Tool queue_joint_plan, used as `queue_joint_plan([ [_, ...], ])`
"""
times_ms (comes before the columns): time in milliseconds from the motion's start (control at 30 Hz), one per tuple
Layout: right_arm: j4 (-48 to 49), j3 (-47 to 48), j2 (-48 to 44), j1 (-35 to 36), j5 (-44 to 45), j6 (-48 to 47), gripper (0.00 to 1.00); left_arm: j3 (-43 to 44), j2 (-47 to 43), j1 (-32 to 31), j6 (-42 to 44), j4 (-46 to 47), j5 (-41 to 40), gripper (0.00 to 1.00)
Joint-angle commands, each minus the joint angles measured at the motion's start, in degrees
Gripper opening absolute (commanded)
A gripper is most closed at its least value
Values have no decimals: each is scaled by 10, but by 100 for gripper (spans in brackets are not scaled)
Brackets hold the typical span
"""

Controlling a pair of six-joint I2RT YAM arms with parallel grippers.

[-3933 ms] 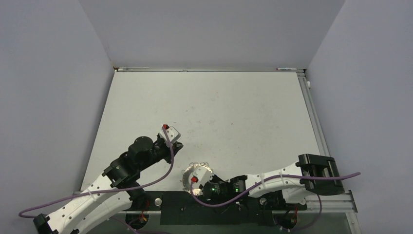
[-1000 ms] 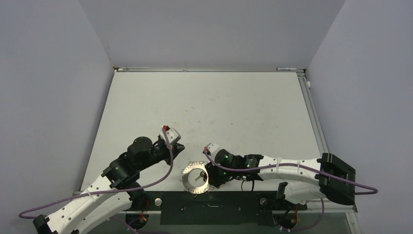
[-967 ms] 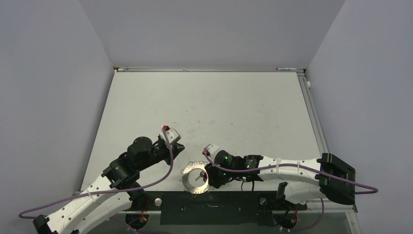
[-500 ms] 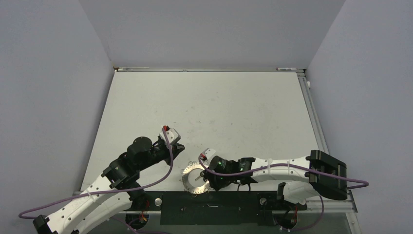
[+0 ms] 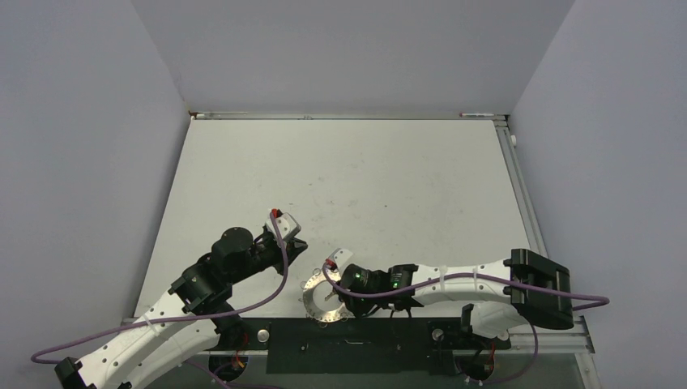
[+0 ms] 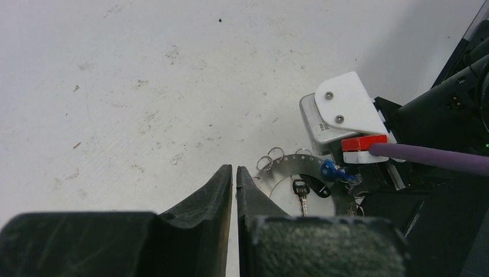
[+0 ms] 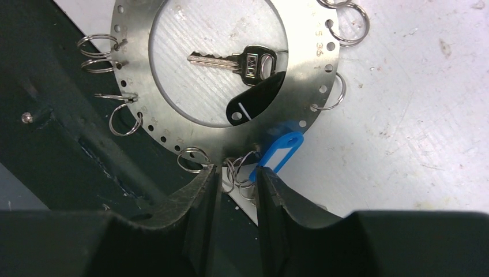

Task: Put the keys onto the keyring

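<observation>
Steel keyring [image 7: 305,57] lies at the tabletop's [image 5: 348,178] 6 o'clock edge, its rim partly over the black base rail [image 7: 52,144]; "36" is stamped beside its holes. Inside the central hole lies a silver key [image 7: 228,59], its head lettering unreadable, with a black fob [image 7: 254,101] and blue tag [image 7: 278,151] toward 5 o'clock. The right pincer [image 7: 236,170] straddles wire loops there, fingers narrowly apart; whether it pinches anything cannot be told. The left pincer [image 6: 234,168] is clenched on nothing. Bare tabletop spreads toward 12 o'clock.
</observation>
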Motion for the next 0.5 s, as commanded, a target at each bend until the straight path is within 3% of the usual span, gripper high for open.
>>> queue_joint_plan([
  [0, -21, 28, 14, 6, 47, 4, 29, 13, -2, 2, -1, 13, 8, 5],
  [467, -63, 70, 48, 36, 84, 0, 29, 13, 0, 2, -2, 14, 10, 5],
])
